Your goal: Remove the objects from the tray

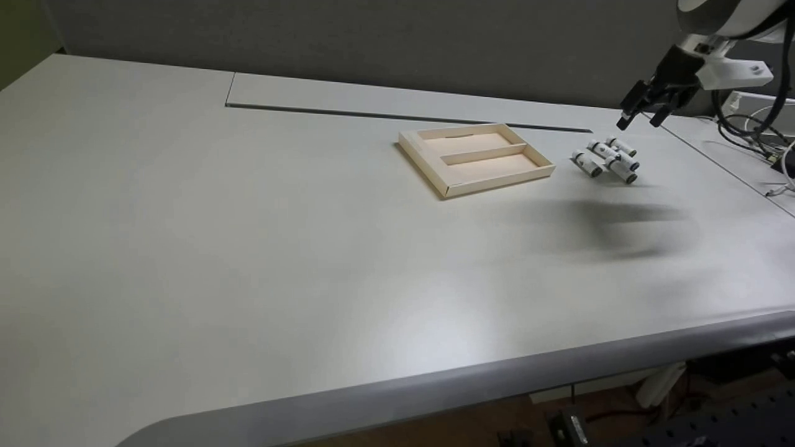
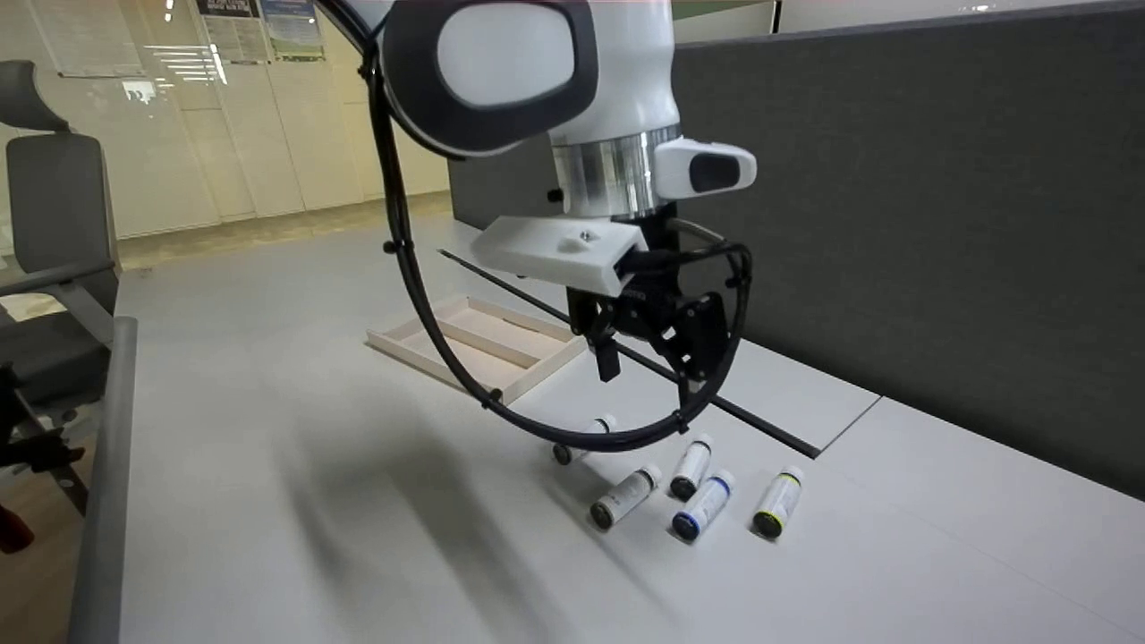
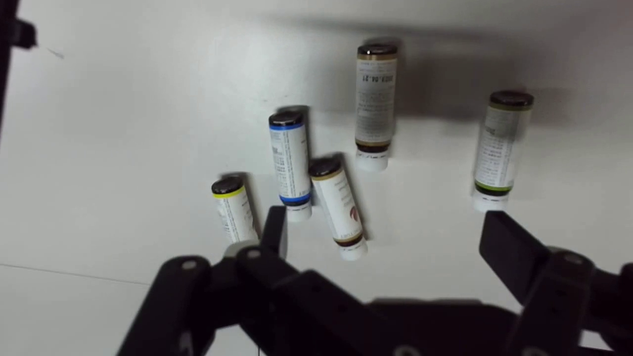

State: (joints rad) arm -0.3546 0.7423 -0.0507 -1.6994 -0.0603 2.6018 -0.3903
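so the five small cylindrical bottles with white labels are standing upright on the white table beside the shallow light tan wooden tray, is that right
Not standing upright: the five small cylindrical bottles with white labels lie on their sides, as both exterior views show. The rest holds: they are on the white table, beside the shallow light tan wooden tray.

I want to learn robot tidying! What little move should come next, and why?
Perhaps raise the open black gripper a little: it hangs above the white tabletop holding nothing, and all five white-labelled cylindrical bottles lie outside the square tan wooden tray, so emptying looks finished.
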